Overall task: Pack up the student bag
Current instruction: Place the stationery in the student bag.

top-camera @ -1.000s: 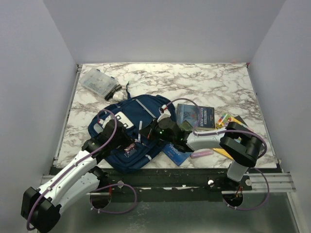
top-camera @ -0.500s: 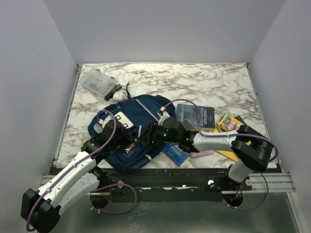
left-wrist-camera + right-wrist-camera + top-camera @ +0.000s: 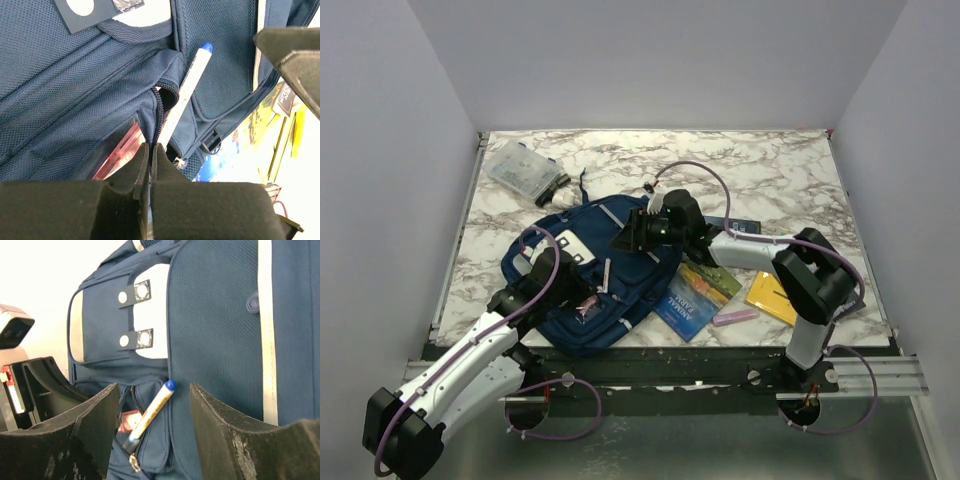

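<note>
The student bag (image 3: 620, 225), navy with grey stripes, lies flat on the left front part of the table. My left gripper (image 3: 586, 299) (image 3: 151, 146) is shut on the zip edge of the bag's small front pocket (image 3: 165, 95) and holds it apart. A white pen with a blue cap (image 3: 606, 273) (image 3: 184, 92) (image 3: 151, 411) sticks slanting out of that pocket. Something pink (image 3: 118, 155) lies inside it. My right gripper (image 3: 626, 241) (image 3: 153, 390) hovers open over the bag, with the pen seen between its fingers but untouched.
A clear plastic box (image 3: 523, 168) lies at the far left. Right of the bag are a blue booklet (image 3: 692, 292), a dark book (image 3: 745, 226), a yellow book (image 3: 770, 297) and a pink stick (image 3: 734, 317). My left gripper's body (image 3: 30, 385) shows left of the pocket.
My right gripper has opened, leaving the pen in the pocket, and pulled back toward the far side of the bag. The left gripper has kept its hold.
</note>
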### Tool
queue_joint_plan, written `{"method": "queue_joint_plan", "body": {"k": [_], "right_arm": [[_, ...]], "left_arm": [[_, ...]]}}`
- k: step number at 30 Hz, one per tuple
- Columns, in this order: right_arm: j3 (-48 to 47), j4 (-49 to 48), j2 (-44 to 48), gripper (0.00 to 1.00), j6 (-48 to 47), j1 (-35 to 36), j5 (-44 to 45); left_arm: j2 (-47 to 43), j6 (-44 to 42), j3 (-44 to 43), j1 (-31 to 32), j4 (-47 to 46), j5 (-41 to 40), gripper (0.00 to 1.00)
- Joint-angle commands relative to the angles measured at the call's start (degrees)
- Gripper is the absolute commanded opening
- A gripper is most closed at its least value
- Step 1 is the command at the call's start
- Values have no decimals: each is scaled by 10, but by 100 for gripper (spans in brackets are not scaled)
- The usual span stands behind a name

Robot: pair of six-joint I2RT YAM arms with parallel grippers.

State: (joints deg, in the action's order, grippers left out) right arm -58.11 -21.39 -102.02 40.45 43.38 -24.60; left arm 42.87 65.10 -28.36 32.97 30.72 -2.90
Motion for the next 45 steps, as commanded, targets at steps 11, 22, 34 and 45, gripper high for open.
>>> {"method": "queue_joint_plan", "body": {"k": [11, 22, 34, 45], "right_arm": [[-111, -101, -182, 45, 3, -11, -219], [15, -166, -107, 0, 125, -10, -189], [125, -252, -50, 1, 273, 63, -95], [131, -186, -90, 9, 256, 94, -55]], "left_arm": [[7, 0, -5, 0, -36, 27, 0], [2, 0, -5, 0, -38, 24, 0], [5, 4, -7, 0, -46, 23, 0], [-11, 6, -4, 0, -49, 28, 0]]}}
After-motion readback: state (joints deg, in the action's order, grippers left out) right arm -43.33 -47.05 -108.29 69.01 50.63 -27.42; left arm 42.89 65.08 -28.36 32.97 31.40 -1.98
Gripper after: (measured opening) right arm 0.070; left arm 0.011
